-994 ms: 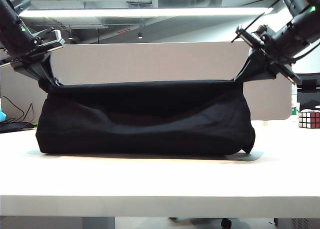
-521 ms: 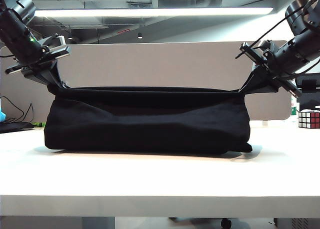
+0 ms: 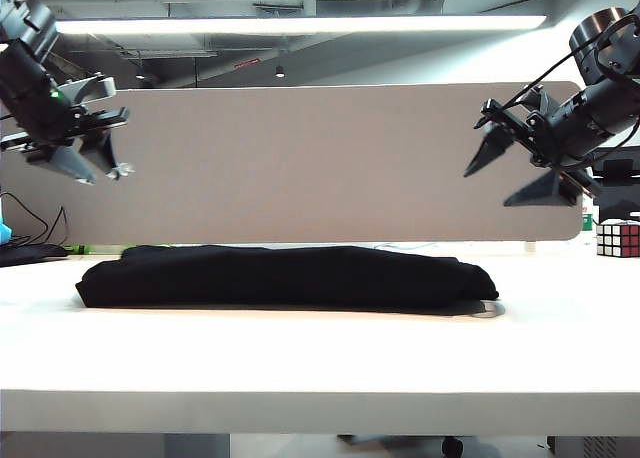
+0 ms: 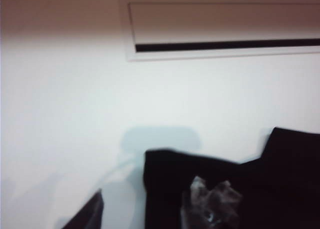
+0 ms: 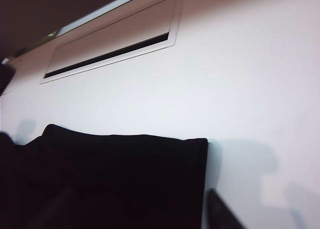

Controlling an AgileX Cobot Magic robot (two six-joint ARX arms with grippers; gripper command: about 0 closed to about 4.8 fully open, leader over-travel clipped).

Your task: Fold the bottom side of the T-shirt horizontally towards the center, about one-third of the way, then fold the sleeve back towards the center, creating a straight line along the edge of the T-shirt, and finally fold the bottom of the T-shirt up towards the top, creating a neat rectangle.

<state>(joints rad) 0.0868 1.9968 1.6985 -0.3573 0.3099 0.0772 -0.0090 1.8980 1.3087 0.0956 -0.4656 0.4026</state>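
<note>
Folded black T-shirt flat on white table, both grippers raised above its ends.

Left gripper and right gripper spread, empty; likely final fold laid; next, clearing away or squaring edges.

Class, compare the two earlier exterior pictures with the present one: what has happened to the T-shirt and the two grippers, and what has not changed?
Both grippers let go. The left gripper and right gripper had held the T-shirt raised by its upper edge; now both are open and empty above it, and the shirt has dropped flat, folded on the table. The puzzle cube stayed at the far right.
</note>
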